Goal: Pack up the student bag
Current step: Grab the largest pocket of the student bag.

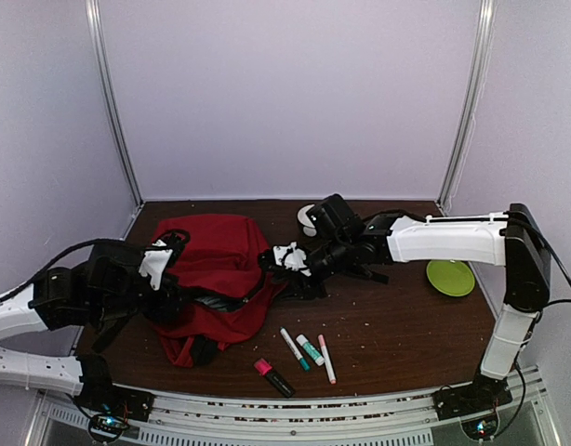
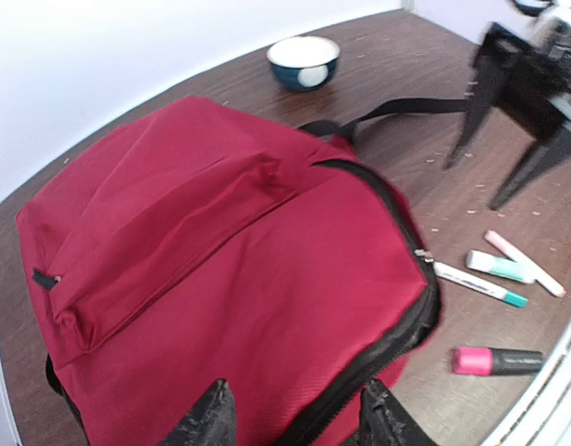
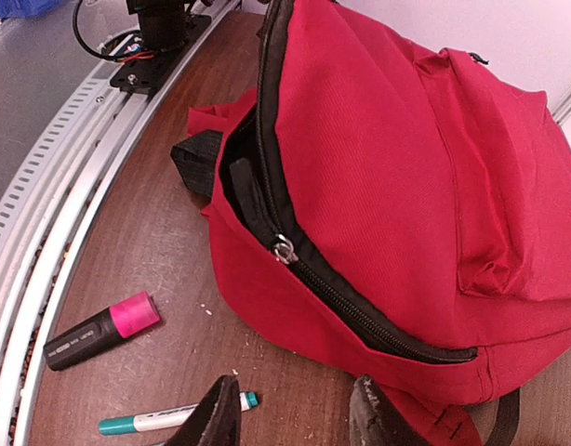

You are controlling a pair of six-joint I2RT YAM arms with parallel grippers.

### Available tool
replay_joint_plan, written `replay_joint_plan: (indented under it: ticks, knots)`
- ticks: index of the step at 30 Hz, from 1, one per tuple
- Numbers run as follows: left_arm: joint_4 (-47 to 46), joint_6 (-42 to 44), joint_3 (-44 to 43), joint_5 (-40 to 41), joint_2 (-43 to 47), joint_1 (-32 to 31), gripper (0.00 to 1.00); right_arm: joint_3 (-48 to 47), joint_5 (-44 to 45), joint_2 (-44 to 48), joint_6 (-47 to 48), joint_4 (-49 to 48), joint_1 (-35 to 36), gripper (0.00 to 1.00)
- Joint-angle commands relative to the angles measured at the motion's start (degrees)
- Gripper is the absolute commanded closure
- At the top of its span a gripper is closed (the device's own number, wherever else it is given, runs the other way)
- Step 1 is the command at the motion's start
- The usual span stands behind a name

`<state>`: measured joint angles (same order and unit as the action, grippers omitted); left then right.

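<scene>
Just between left pincer (image 2: 295, 395) and right pincer (image 3: 295, 386), student bag (image 1: 216, 269).

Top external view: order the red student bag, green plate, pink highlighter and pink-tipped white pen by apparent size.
1. student bag, by far the largest.
2. green plate.
3. pink highlighter and pink-tipped white pen: about equal in length, the highlighter thicker; too close to rank.
</scene>
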<state>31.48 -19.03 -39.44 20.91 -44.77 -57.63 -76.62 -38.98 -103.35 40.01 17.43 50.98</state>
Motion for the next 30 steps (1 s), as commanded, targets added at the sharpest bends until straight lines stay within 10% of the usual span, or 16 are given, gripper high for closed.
replay_joint_plan:
  ticks: [1, 14, 30]
  knots:
    - [6.07, 2.04, -4.76, -5.26, -1.06, -3.35, 0.54, -3.09, -3.98, 0.21, -1.29, 3.1, -0.86, 0.58]
    - [-3.1, 1.38, -13.77, -12.74, -21.64, -9.0, 0.66, -2.48, -4.42, -0.92, -2.06, 2.93, -1.07, 0.57]
    - [-9.12, -1.17, -9.73, -20.96, -25.64, -3.37, 0.78, -2.04, -10.27, -2.24, -6.81, 2.08, -5.31, 0.56]
